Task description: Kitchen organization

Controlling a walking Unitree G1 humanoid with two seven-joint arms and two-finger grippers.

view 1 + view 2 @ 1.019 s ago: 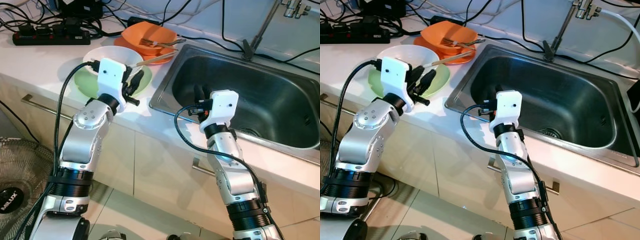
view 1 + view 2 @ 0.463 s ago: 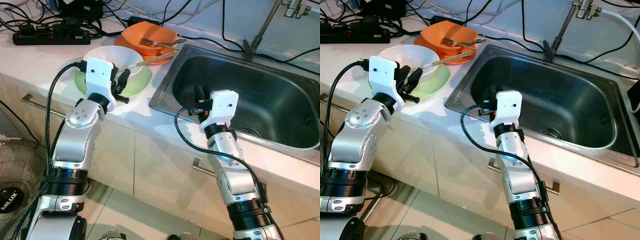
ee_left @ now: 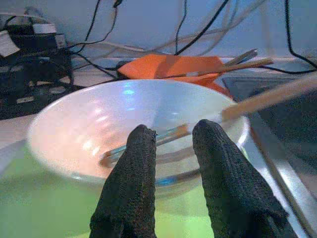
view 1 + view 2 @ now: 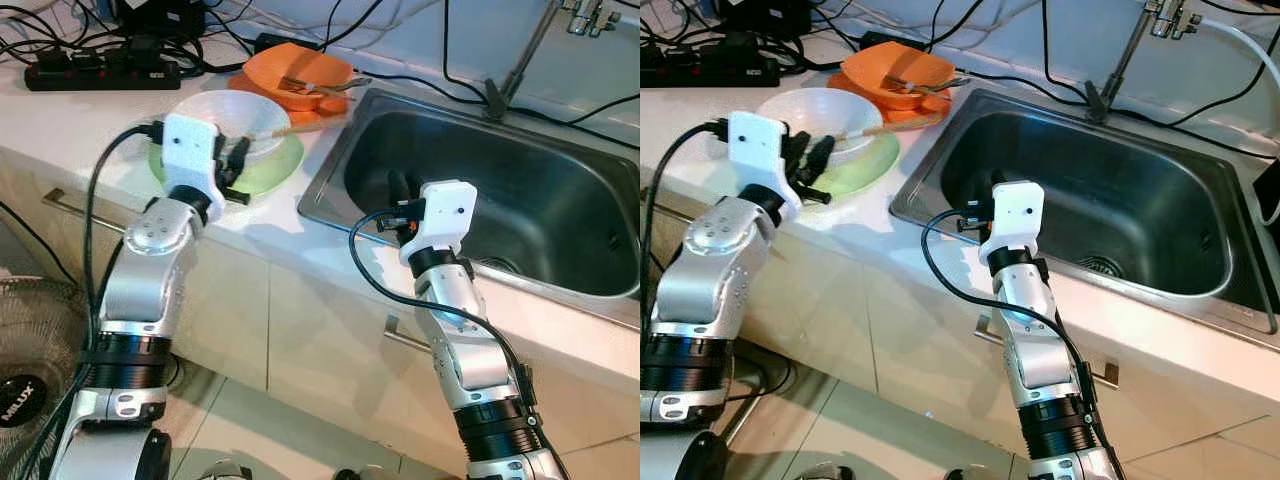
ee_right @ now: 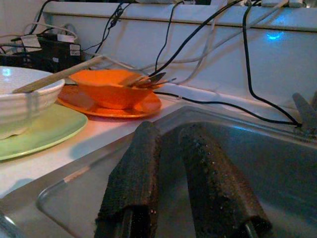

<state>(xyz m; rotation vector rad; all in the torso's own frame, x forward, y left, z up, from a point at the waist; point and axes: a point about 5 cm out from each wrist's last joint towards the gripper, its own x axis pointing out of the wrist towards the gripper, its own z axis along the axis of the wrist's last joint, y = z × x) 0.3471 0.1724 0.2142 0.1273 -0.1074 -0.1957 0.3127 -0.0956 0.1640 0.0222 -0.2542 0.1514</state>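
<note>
Along the white surface (image 4: 60, 125) runs a cabinet front below, and a stainless sink (image 4: 500, 190) is set into the surface on the robot's right, with a faucet stem (image 4: 520, 60) rising behind it. A fan (image 4: 30, 345) stands on the floor at lower left. On the surface, left of the sink, a green plate (image 4: 275, 168) carries a white bowl (image 4: 215, 110); a wooden-handled utensil (image 3: 257, 99) leans in the bowl, its handle pointing toward the sink. Behind these, an orange plate (image 4: 255, 88) holds an orange bowl (image 4: 290, 68) with a fork (image 4: 300, 85) resting in it. A black power strip (image 4: 100, 72) with tangled cables lies at the back of the surface, well apart from the sink. The left claw (image 3: 171, 136) is at the near edge of the green plate, directly before the white bowl's wall; its two black fingers (image 3: 133, 168) stand narrowly apart with nothing between them, and the bowl shows through the gap. The right claw (image 5: 166, 144) hangs over the near left part of the sink basin, fingers (image 5: 133, 168) a narrow gap apart and holding nothing.
</note>
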